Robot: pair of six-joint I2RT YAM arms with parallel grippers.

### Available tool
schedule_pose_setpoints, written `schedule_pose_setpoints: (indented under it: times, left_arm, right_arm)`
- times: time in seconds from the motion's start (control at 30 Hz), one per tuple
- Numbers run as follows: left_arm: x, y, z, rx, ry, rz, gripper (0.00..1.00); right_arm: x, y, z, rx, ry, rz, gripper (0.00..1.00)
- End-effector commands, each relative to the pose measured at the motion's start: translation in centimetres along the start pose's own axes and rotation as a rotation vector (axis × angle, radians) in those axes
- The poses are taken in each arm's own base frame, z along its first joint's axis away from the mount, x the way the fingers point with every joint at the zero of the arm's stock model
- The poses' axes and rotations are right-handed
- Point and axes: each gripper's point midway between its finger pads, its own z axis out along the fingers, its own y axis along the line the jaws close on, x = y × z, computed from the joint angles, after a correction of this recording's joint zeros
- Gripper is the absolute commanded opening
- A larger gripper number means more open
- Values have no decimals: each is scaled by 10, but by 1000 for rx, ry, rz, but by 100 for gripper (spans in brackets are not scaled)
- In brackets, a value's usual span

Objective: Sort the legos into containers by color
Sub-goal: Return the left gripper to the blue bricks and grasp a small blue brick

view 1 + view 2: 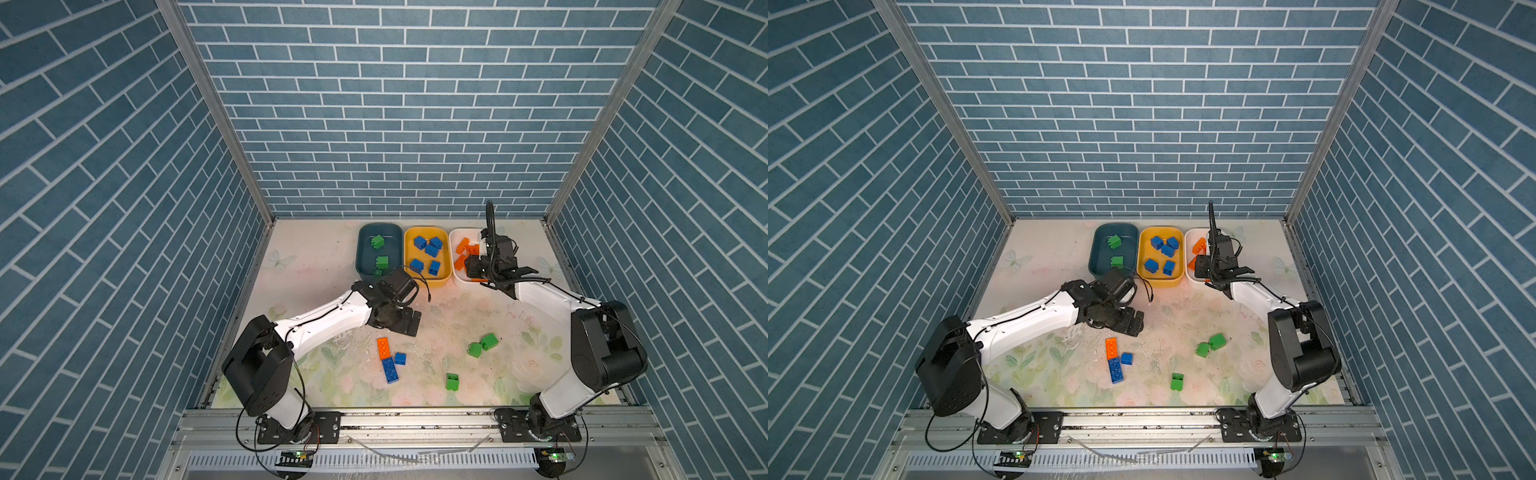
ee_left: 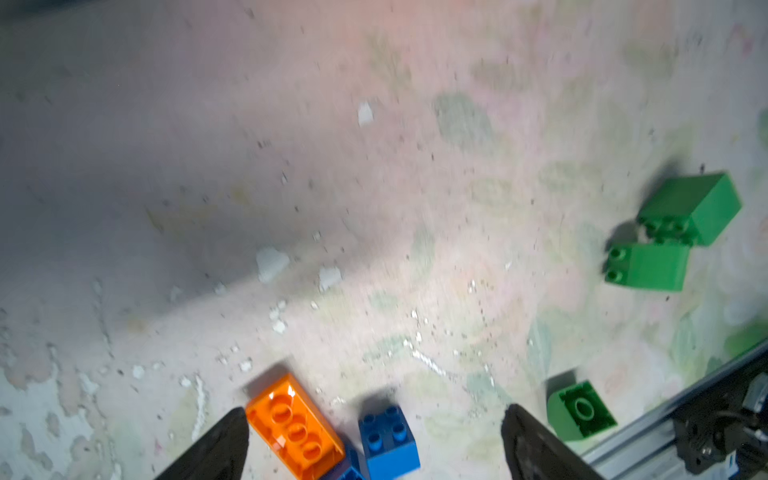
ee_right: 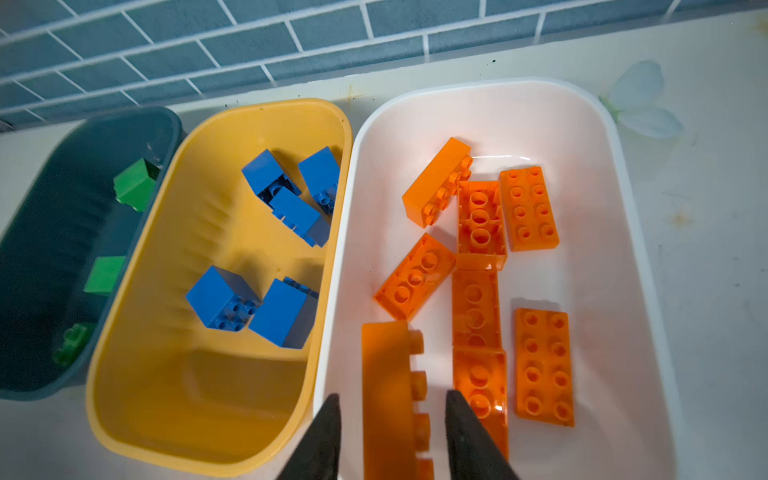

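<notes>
Three tubs sit side by side along the far edge of the table [image 1: 311, 266]: the teal tub [image 3: 50, 249] on the left, the yellow tub [image 3: 208, 395] in the middle and the white tub [image 3: 602, 208] on the right. Three green bricks [image 3: 135, 185] lie in the teal one, five blue bricks [image 3: 224, 303] in the yellow, and a scatter of orange bricks [image 3: 528, 208] in the white.

The right gripper [image 3: 392, 395] hovers over the near end of the white tub. Its jaws are parted around a side-lying orange brick [image 3: 386, 365], with a thin gap showing at each finger. The left gripper [image 2: 374, 411] hangs low over mid-table, jaws spread wide and holding nothing.

Just near of the left gripper, close together, lie a loose orange brick [image 1: 383, 348], a long blue brick [image 1: 390, 370] and a small blue brick [image 1: 400, 358]. Further right a green pair [image 1: 489, 341] lies touching, and a single green brick [image 1: 452, 381] sits nearer the front edge.
</notes>
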Motion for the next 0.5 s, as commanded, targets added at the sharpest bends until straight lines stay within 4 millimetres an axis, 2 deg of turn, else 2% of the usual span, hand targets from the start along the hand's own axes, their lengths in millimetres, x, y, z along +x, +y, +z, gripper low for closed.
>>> schedule_pose_setpoints:
  times: [0.0,0.03,0.07,0.1,0.13,0.33,0.47]
  left_arm:
    - [49,-2,9,1,163,-97,87]
    - [56,-3,11,-12,184,-95,86]
    - [61,-5,13,-31,203,-81,85]
    - [65,-6,14,-55,216,-66,83]
    - [67,-7,15,-71,226,-53,82]
    - [70,-3,26,-155,256,-36,66]
    - [65,-1,35,-183,253,-22,61]
  right_arm:
    - [-12,-4,-4,38,-2,-8,53]
    - [-13,-4,-6,36,-5,-7,57]
    - [-14,-4,-9,37,-12,-3,67]
    - [-15,-4,-11,37,-16,4,92]
    - [-16,-4,-13,36,-22,6,99]
    - [-15,-2,-26,21,-44,5,99]
    - [-10,-2,-30,9,-45,8,99]
